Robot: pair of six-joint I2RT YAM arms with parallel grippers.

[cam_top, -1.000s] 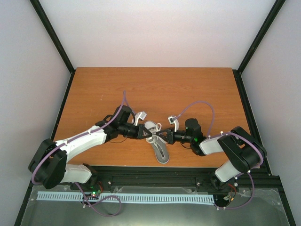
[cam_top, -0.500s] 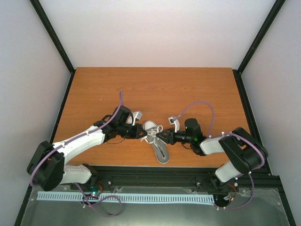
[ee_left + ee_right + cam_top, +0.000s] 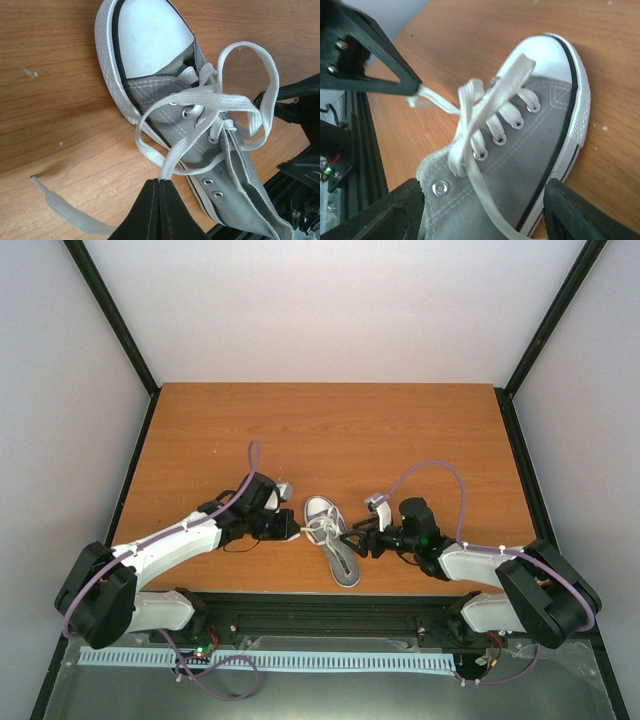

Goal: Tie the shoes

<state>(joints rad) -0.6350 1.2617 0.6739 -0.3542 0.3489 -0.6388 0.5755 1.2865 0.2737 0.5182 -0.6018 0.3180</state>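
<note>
Grey sneaker (image 3: 333, 545), centre frame: left gripper (image 3: 160, 186) pinches a white lace (image 3: 200, 100); right gripper (image 3: 482, 186) gapes, holding nothing.

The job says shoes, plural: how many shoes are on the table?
1. The grey sneaker lies near the front edge of the table, about midway across, toe pointing to the far side. No second shoe shows in any view.

Sneaker (image 3: 235, 165) canvas, rubber; laces (image 3: 220, 100) woven cloth; table (image 3: 330, 430) matt woodgrain.
</note>
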